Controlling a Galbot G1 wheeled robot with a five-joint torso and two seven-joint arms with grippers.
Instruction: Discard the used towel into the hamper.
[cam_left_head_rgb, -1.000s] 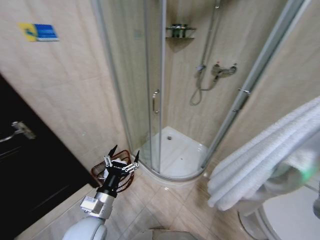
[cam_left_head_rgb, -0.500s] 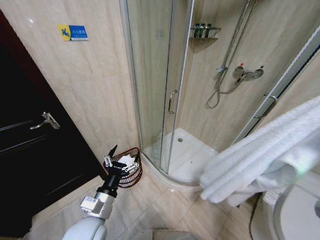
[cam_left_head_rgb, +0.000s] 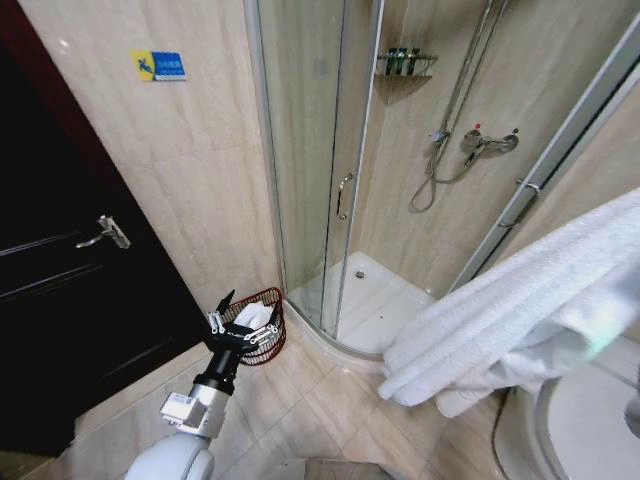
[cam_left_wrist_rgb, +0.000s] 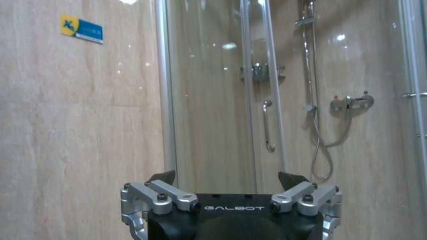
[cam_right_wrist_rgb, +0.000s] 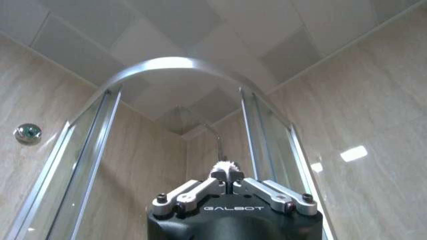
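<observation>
A dark door (cam_left_head_rgb: 70, 290) is seen at left. Beside it, the left gripper (cam_left_head_rgb: 243, 312) is held with fingers spread wide and nothing between them, just in front of the reddish-brown hamper (cam_left_head_rgb: 262, 345), which stands on the tiled floor against the shower enclosure (cam_left_head_rgb: 320, 180); something white, possibly cloth, is glimpsed inside. At right, a white towel (cam_left_head_rgb: 510, 310) is draped. The right gripper (cam_right_wrist_rgb: 227, 176) is seen pinched closed; what it grasps cannot be told.

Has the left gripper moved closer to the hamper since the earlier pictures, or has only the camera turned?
Cannot tell. The left gripper sits at the same spot in the head view, while the hamper, door and shower shifted together, so the camera moved with the robot.
</observation>
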